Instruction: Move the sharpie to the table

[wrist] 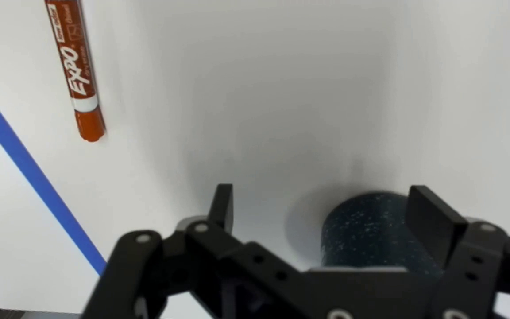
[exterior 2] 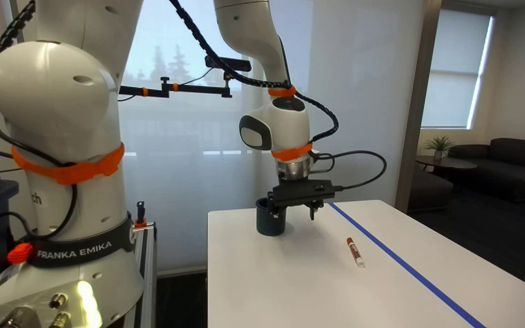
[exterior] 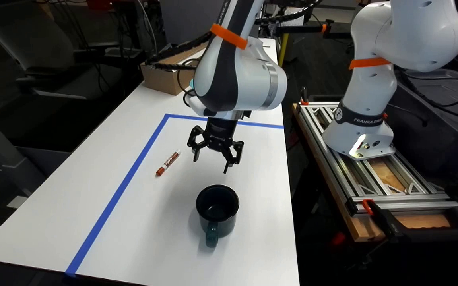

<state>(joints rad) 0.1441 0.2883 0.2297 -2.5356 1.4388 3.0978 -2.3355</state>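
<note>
Marker [wrist: 76, 68] – red-brn, wht-banded, EXPO-lettered – flat on table [exterior: 153, 214], fingers [wrist: 434, 226] wide apart

The white table [exterior: 261, 238] carries blue tape [exterior: 122, 188], a marker [exterior: 168, 163] (lying flat), a mug [exterior: 218, 214] and a cardboard box [exterior: 160, 79].

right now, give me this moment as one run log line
jaws: open, holding nothing, above table | marker: lying on table, apart from blue tape and mug | mug: upright on table

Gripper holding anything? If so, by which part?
Nothing is held. The gripper is open; the sharpie and the dark mug both rest on the table.
</note>
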